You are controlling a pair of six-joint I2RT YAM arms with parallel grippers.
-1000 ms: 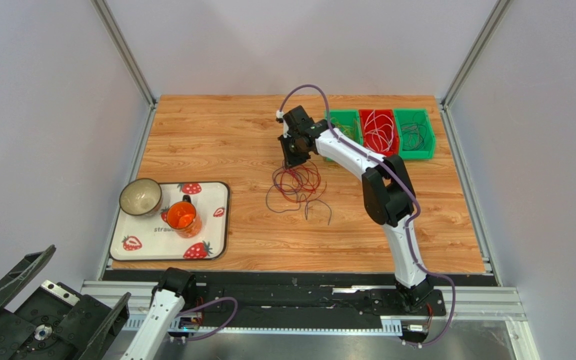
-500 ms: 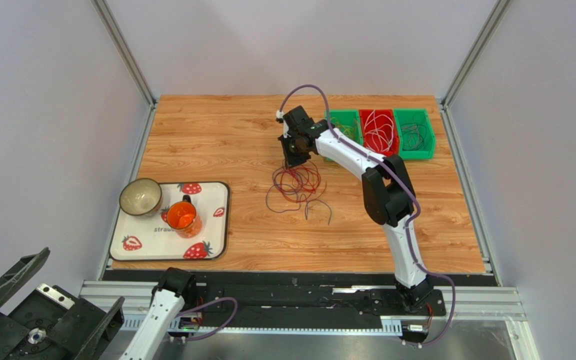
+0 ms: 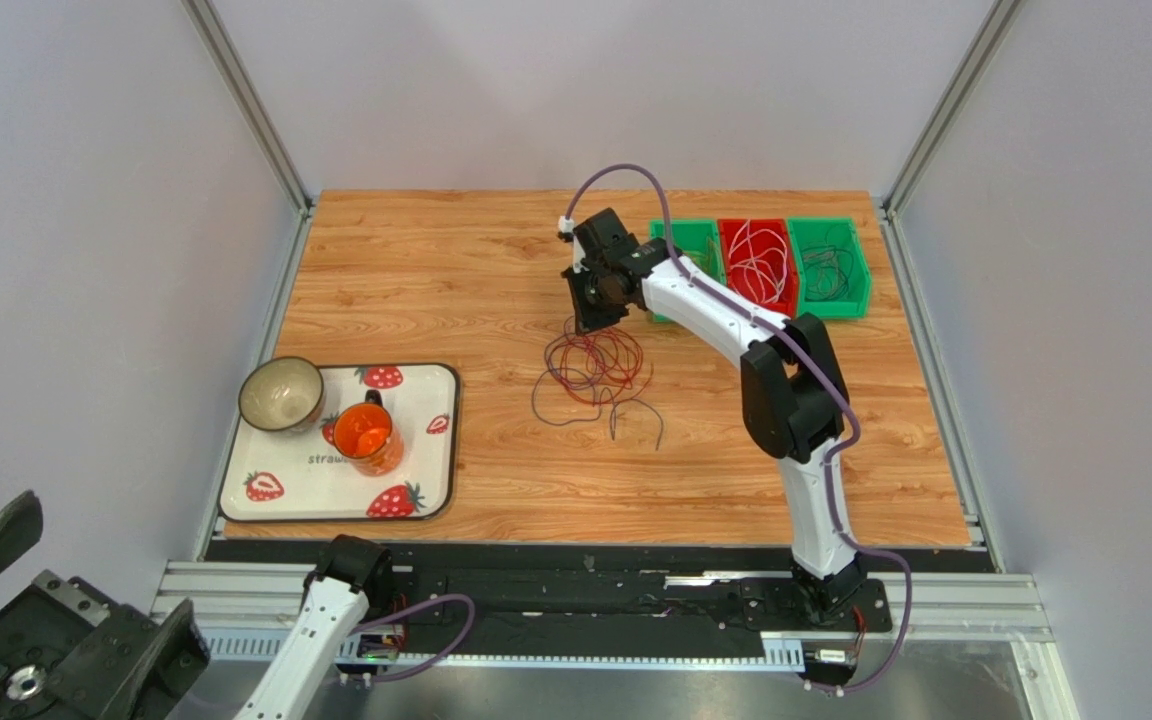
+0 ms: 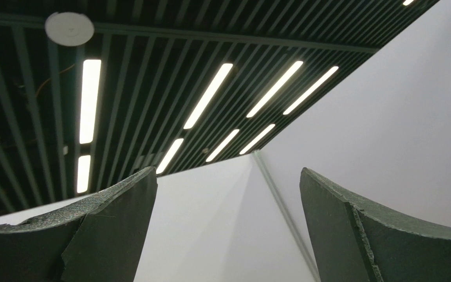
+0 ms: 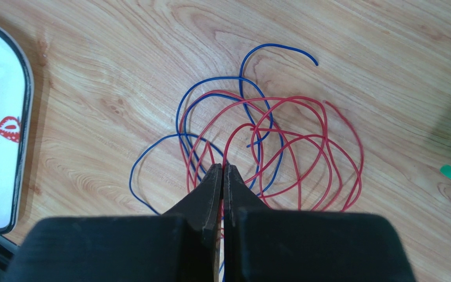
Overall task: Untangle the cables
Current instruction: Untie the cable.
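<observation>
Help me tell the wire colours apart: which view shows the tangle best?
Right wrist: the tangle fills the frame, red and blue loops traceable one by one. Top external shows it small and dark beneath the right gripper. Left wrist shows only ceiling and wall.

a wooden table (image 3: 432, 285). on its left side, a white tray (image 3: 420, 458) with red strawberries painted on it. on the tray, a round bowl (image 3: 280, 393) and, just beside it, an orange cup (image 3: 363, 434). at the far right, three in a row: a green bin (image 3: 684, 233), a red bin (image 3: 752, 227), a second green bin (image 3: 856, 285). up above, long ceiling lights (image 4: 207, 97).
</observation>
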